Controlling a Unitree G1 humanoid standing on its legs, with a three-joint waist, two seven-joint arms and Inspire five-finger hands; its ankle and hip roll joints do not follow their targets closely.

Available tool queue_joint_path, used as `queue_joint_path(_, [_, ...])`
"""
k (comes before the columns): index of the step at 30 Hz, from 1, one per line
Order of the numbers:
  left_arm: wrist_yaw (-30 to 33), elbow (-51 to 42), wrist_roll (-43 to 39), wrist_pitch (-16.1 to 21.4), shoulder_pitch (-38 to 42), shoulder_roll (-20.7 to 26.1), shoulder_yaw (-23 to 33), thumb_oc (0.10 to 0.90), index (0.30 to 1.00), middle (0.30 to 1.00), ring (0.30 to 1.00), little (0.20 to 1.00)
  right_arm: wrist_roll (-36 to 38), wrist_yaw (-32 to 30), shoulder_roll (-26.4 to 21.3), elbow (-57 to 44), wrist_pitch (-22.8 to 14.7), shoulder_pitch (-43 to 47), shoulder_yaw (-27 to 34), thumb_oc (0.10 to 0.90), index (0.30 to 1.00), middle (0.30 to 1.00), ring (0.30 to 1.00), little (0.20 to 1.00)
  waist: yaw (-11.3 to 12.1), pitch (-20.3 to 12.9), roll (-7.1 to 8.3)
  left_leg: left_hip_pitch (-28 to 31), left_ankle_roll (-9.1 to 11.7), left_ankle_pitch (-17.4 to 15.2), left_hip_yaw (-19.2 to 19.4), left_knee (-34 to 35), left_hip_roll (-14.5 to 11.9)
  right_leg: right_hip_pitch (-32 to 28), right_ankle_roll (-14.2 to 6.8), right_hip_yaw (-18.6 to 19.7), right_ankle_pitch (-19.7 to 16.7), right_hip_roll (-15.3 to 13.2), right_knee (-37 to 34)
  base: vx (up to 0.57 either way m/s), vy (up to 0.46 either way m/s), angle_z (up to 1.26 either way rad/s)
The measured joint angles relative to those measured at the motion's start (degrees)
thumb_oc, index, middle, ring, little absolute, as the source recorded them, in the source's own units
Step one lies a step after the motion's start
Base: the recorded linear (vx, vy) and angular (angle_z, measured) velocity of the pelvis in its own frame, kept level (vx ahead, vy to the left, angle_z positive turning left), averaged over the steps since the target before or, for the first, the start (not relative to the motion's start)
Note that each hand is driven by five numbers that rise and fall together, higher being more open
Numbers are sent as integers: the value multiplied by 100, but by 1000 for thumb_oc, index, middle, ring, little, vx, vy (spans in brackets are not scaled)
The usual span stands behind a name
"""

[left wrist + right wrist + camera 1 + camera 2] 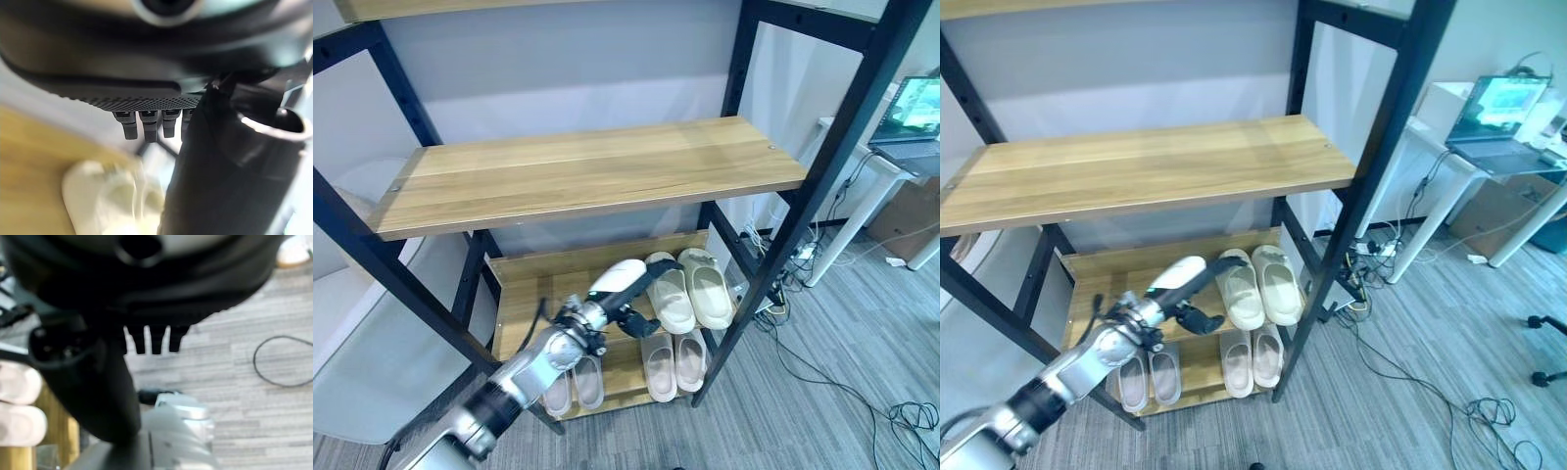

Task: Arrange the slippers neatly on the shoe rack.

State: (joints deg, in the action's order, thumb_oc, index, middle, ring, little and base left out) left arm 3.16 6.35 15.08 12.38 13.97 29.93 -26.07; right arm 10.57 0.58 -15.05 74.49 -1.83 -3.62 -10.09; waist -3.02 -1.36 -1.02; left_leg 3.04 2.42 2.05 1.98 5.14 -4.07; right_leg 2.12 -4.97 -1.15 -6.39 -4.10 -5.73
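- A pale grey wall (587,69) stands behind the shelving; light falls evenly on it
- Grey striped carpet floor (842,392) runs to the right; loose black cables (911,421) lie on it
- A white desk (1459,162) stands at the right, by the wall; an open laptop (1503,108) with a lit screen sits on its top
- A power strip (1376,248) with plugged leads lies on the floor under the desk's near edge
- A cardboard box (911,211) stands beside the desk leg
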Motion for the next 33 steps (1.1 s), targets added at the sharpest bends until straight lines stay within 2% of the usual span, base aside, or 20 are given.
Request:
queue_joint_path(4, [-1, -46, -520, -18, -833, 137, 588, 800, 900, 900, 900, 900, -56, 45, -6, 75, 72, -128, 41, 800, 900, 900, 900, 900, 238, -106, 36, 72, -22, -57, -61, 9, -6, -98, 32, -38, 44, 2, 0, -20, -3, 6])
queue_joint_path(5, [-3, -37, -608, -20, -979, 199, 638, 800, 900, 900, 900, 900, -61, 51, -6, 108, 86, -130, 32, 800, 900, 900, 900, 900, 243, -114, 50, 88, -21, -59, -86, 3, -6, -100, 29, -45, 50, 2, 0, -18, 3, 13])
queue_joint_path(7, [-30, -49, -842, -31, -1355, 249, 798, 800, 900, 900, 900, 900, -132, 60, -11, 121, 125, -143, -19, 800, 900, 900, 900, 900, 362, -147, 86, 100, -17, -60, -93, 4, 0, -115, 28, -64, 55, -6, 0, -34, 1, 6])
queue_joint_path(8, [-99, -78, -1077, -34, -1559, 281, 866, 800, 900, 900, 900, 900, -174, 62, -9, 119, 161, -99, -91, 800, 900, 900, 900, 900, 520, -164, 108, 88, -17, -57, -105, 4, 1, -138, 27, -83, 54, -10, 0, -42, 1, 0])
queue_joint_path(11, [-383, -102, -1532, -35, -1885, 419, 888, 800, 900, 900, 900, 900, -374, 62, -9, 106, 171, -38, -198, 800, 900, 900, 900, 900, 647, -181, 164, 85, 3, -44, -153, 4, 2, -161, 25, -143, 61, -17, 0, -32, -8, 11])
queue_joint_path(15, [-765, -485, -1960, -102, -2170, 652, 895, 800, 900, 900, 900, 900, -528, 60, -18, 108, 170, -11, -191, 800, 900, 900, 900, 900, 723, -171, 172, 83, 42, -17, -183, 3, -1, -172, 24, -175, 66, -15, -1, -24, 5, 5])
queue_joint_path(19, [-996, -785, -2583, -125, -2326, 635, 988, 800, 900, 900, 900, 900, -632, 52, -15, 105, 170, -13, -195, 800, 900, 900, 900, 900, 733, -165, 155, 105, 50, -11, -245, 2, -3, -232, 18, -240, 78, -16, -1, -31, -2, 7])
queue_joint_path(21, [-1215, -1073, -2736, -272, -2334, 960, 1006, 800, 900, 900, 900, 900, -738, 53, -12, 103, 166, -6, -194, 800, 900, 900, 900, 900, 758, -155, 148, 110, 56, -9, -253, 3, -14, -245, 23, -251, 82, -8, -1, -13, -2, 2])
queue_joint_path(25, [-1491, -1559, -3452, -350, -2601, 1031, 1547, 800, 900, 900, 900, 900, -795, 52, -24, 111, 166, -34, -192, 800, 900, 900, 900, 900, 790, -125, 93, 106, 60, -7, -281, 12, -11, -247, 24, -272, 84, -13, -1, -7, -1, 2])
queue_joint_path(29, [-1639, -1558, -3749, -458, -2618, 1113, 1558, 800, 900, 900, 900, 900, -827, 56, -36, 112, 172, -31, -192, 800, 900, 900, 900, 900, 823, -93, 42, 104, 40, -21, -334, 20, -15, -250, 36, -321, 99, -11, -1, -8, 0, 6])
queue_joint_path(32, [-1929, -1579, -3738, -624, -2866, 1798, 1559, 800, 900, 900, 900, 900, -869, 55, -24, 109, 174, -14, -186, 800, 900, 900, 900, 900, 813, -86, 18, 99, 80, 4, -327, 13, -18, -260, 37, -319, 99, -9, 0, 0, 0, 0])
queue_joint_path(33, [-1986, -1499, -3725, -640, -2942, 1857, 1569, 800, 900, 900, 900, 900, -869, 55, -34, 108, 174, -12, -187, 800, 900, 900, 900, 900, 807, -85, 15, 106, 80, 4, -324, 6, -15, -255, 37, -318, 99, -12, 0, 0, 0, 0])
